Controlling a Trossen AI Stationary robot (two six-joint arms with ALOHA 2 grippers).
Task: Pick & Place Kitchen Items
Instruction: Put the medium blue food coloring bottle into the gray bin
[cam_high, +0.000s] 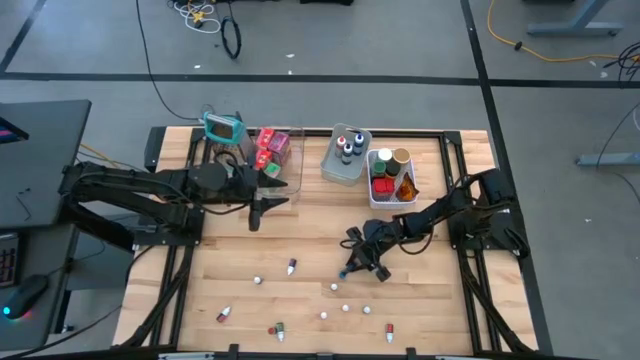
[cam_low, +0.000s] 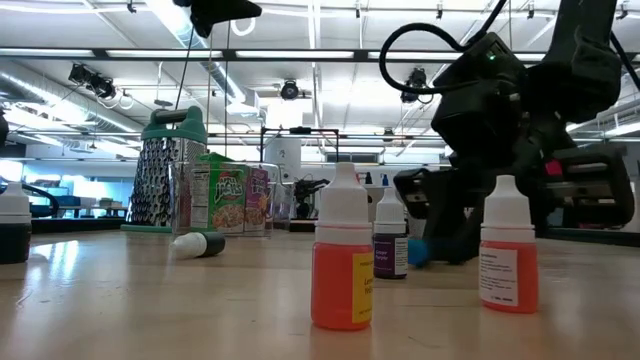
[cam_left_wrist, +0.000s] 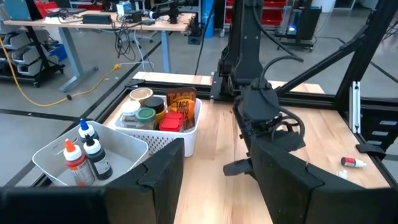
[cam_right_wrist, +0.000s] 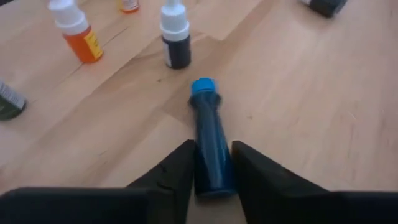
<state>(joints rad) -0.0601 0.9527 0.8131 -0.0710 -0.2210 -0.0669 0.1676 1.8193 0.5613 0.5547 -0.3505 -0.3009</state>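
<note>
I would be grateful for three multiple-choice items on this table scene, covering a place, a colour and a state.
1. Where is the right gripper?
A. over the white basket
B. low on the table, among the small dropper bottles
C. off the table

2. What colour is the cap of the dark lying bottle between its fingers?
A. blue
B. red
C. white

3. How does the left gripper stand?
A. shut on a jar
B. open, empty
C. out of view

B, the high view shows it low; A, the right wrist view shows blue; B, its fingers are apart.
</note>
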